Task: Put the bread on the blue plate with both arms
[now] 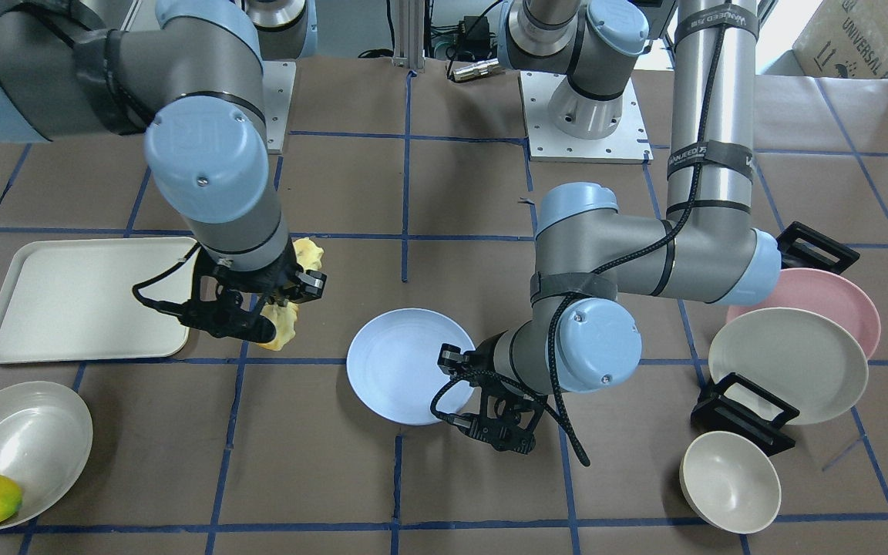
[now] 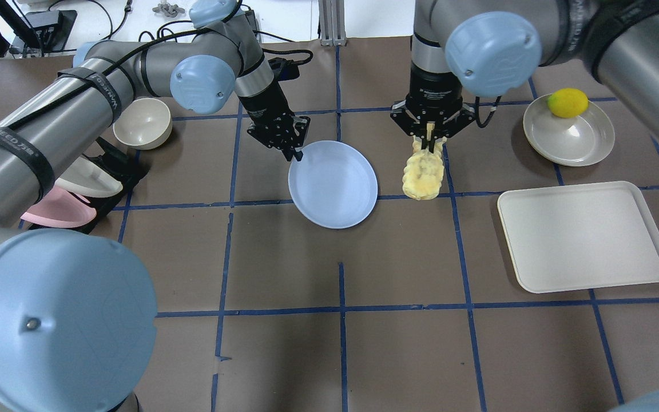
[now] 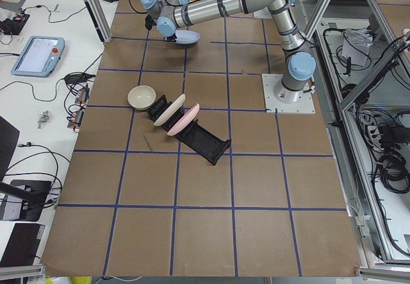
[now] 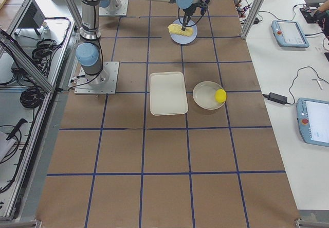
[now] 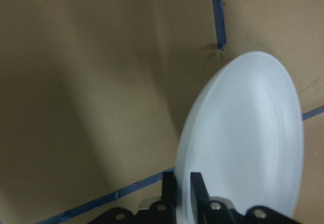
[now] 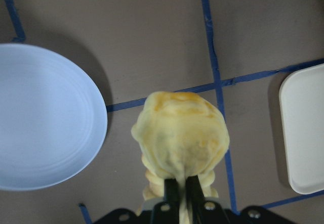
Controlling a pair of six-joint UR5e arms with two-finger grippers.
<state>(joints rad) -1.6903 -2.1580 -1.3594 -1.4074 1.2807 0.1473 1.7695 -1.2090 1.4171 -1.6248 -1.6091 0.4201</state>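
Nearest the robot's side was the white tray, off to the right. Just past it came the bread. Its long axis ran near-to-far in the overhead view, with the browner end aimed back at the robot. It sat just beside the blue plate without touching it. The right gripper was clamped tight on the bread's middle, and the right arm's wrist dropped almost straight down. The left gripper was pinched shut on the plate's far rim, and the plate looked raised, with a shadow under it. The left arm reached in long from the left, wrist bent down. Farthest back, a lemon sat in a bowl.
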